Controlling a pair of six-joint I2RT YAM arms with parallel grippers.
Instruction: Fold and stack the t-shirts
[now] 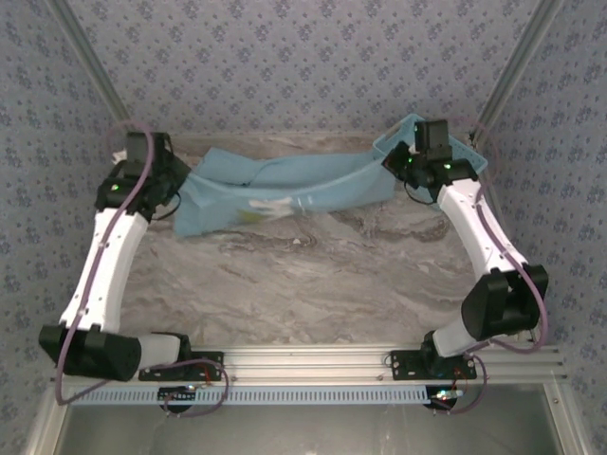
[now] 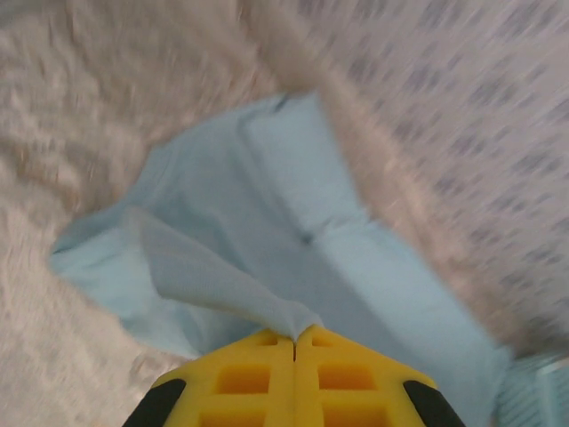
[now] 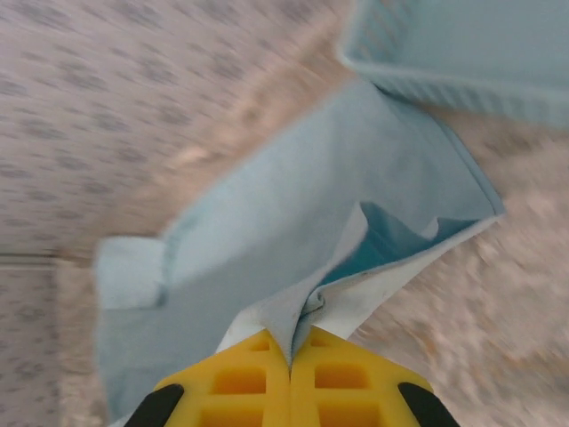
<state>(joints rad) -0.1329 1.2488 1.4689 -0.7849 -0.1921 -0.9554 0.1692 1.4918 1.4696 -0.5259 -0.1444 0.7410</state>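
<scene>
Arms are both reaching far out over the bench (image 1: 303, 275), two of them, each bending at the elbow with its wrist tipping down near the back wall. Left fingers (image 2: 300, 345) are squeezing tight on the left end of one light blue t-shirt (image 1: 285, 185), and right fingers (image 3: 297, 349) are squeezing tight on its right end. That t-shirt is stretching between them along the far side of the bench, just beside one blue basket (image 1: 471, 156).
</scene>
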